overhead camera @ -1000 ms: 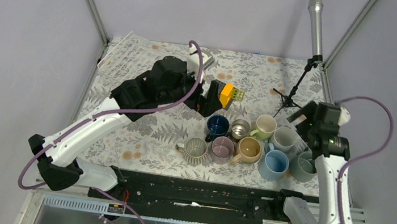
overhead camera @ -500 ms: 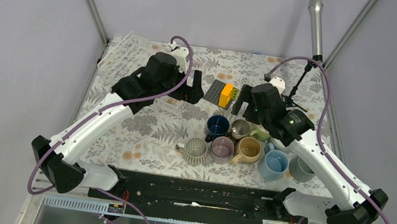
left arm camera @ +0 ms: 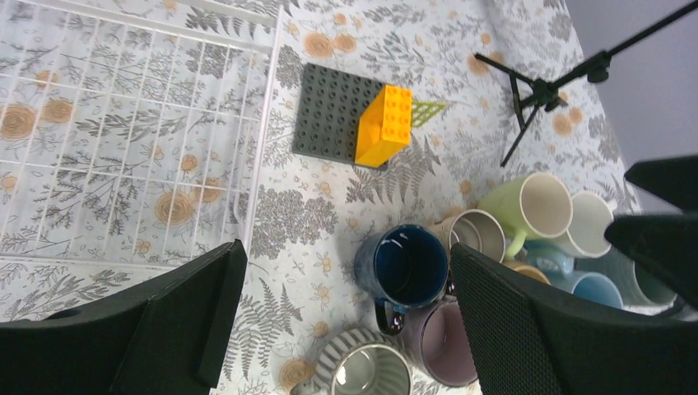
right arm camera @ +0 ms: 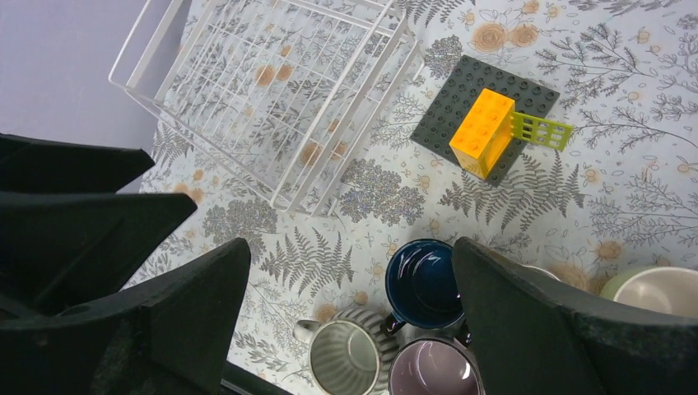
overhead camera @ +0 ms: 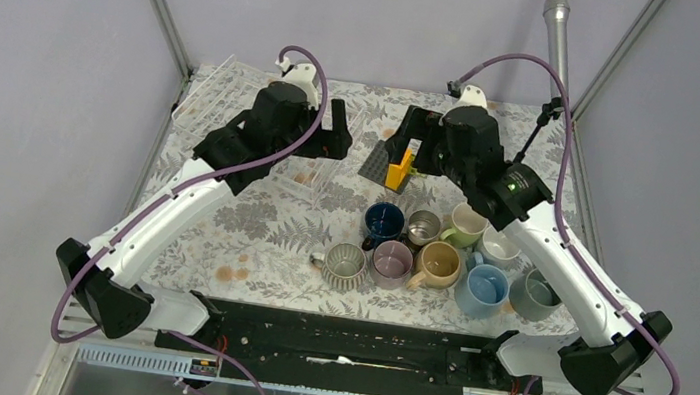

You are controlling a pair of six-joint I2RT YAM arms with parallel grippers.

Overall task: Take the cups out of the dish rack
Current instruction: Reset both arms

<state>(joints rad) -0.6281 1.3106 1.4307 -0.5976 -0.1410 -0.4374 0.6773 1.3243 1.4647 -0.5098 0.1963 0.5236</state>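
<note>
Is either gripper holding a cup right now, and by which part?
Nothing is held. The left gripper and the right gripper are both open and empty.

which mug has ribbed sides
The grey-white mug at the left end of the near row, right beside the mauve mug; it alone has vertical grooves down its wall.

Cups clustered on table right of centre; dish rack back left, apart.

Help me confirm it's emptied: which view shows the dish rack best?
Right wrist: most of the dish rack shows unobstructed, with nothing visible inside. Left wrist crops it at the frame's edge; the top view has the left arm across its middle.
</note>
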